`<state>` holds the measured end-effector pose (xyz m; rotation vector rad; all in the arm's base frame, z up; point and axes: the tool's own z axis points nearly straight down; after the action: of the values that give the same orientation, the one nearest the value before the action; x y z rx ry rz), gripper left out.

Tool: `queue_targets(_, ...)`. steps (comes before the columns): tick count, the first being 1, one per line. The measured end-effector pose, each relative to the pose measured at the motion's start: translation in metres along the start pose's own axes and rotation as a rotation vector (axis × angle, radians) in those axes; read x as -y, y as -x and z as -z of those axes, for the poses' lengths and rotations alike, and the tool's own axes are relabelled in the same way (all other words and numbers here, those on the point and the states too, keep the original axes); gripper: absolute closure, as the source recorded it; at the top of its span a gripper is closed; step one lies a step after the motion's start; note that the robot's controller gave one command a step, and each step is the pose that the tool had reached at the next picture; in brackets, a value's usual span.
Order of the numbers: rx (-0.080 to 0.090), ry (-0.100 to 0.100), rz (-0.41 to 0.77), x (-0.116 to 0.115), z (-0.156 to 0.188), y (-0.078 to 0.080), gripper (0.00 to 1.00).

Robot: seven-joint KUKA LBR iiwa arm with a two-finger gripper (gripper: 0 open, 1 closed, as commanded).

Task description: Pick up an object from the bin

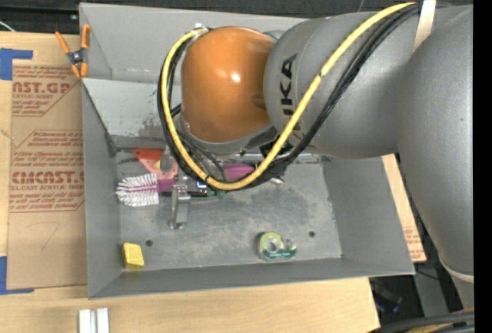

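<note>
Orange cover (227,85) of the arm's wrist nearest the lens, with yellow and black cables (164,89) looped around it. Blocks the view of the middle of the bin (231,266). Below its lower left edge, gripper (180,204) low at the bin floor, left of centre. Cannot tell whether open or closed; cannot confirm anything held.

Closest thing to the gripper: brush (140,191) with white bristles and a pink handle, flat on the floor at the left, handle end pointing right and touching or just beside the gripper; cannot tell which. Judged the likely pick on position alone. Just behind the brush, near the foot of the sloped left wall, red piece (150,161). Partly under the cables, pink piece (237,170). Well apart toward the front: yellow block (133,255) in the left corner, green-and-white ring (275,247) right of centre.

Risks, as judgement only:
- Off-centre hold at the handle end, bristle head hanging free: likely to swing, tilt and slip out on lifting.
- Closing beside rather than around the handle: likely to nudge the brush toward the sloped wall and come up with nothing.
- Red piece close enough to be caught or dragged along with the brush.
- Low cable loop near the pink piece: possible snag or sweep on lifting.
- Contact point hidden under the cover: no means of verifying the hold from above before lifting.
</note>
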<state>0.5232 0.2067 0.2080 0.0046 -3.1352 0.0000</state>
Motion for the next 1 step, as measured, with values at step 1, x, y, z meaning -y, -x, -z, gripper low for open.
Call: queue_targets(1,0.007,0.002,-0.003,0.0011,0.004,0.0021,0.0)
